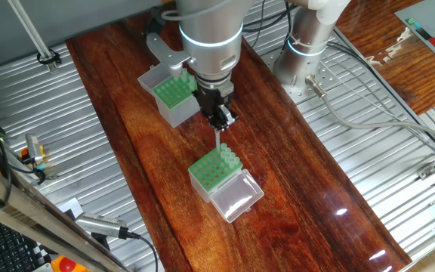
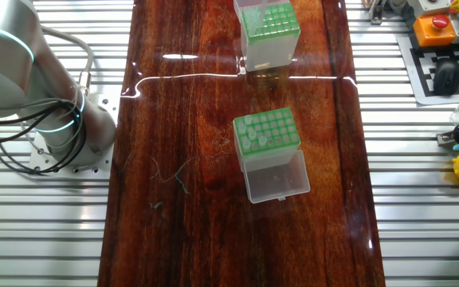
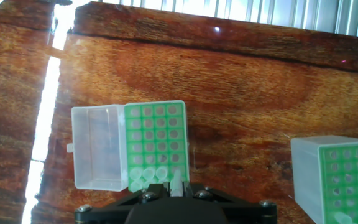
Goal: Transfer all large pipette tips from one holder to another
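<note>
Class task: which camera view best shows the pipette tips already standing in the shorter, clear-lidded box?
The other fixed view: it looks straight down on the shorter box, so its standing tips are countable. One fixed view shows them small under the gripper. The hand view catches only a few.

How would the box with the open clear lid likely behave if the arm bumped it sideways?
The lidded box looks like thin plastic, so probably light and apt to slide on the glossy table. Its clear lid lies open flat, which likely resists tipping that way.
</note>
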Robot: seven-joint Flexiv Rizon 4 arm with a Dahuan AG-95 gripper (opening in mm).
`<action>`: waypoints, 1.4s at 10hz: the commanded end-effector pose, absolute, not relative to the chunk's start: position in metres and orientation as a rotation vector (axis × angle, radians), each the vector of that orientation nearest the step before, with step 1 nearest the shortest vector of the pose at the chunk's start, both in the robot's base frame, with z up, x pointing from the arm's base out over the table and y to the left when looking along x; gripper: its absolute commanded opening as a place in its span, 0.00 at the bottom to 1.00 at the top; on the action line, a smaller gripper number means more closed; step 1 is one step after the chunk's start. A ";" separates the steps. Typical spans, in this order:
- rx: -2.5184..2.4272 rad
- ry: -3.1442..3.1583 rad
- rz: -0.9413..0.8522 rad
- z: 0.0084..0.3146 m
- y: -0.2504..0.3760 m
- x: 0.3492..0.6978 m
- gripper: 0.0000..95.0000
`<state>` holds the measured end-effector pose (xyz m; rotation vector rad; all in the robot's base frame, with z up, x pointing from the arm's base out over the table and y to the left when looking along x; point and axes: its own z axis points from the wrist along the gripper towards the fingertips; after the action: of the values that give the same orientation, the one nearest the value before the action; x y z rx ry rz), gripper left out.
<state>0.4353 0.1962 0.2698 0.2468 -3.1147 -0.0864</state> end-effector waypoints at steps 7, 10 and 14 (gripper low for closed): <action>0.279 -3.114 -0.082 0.264 0.193 0.438 0.20; 0.279 -3.114 -0.082 0.264 0.193 0.438 0.20; 0.279 -3.114 -0.082 0.264 0.193 0.438 0.20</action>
<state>0.4377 0.1925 0.2643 0.2788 -3.1144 -0.0816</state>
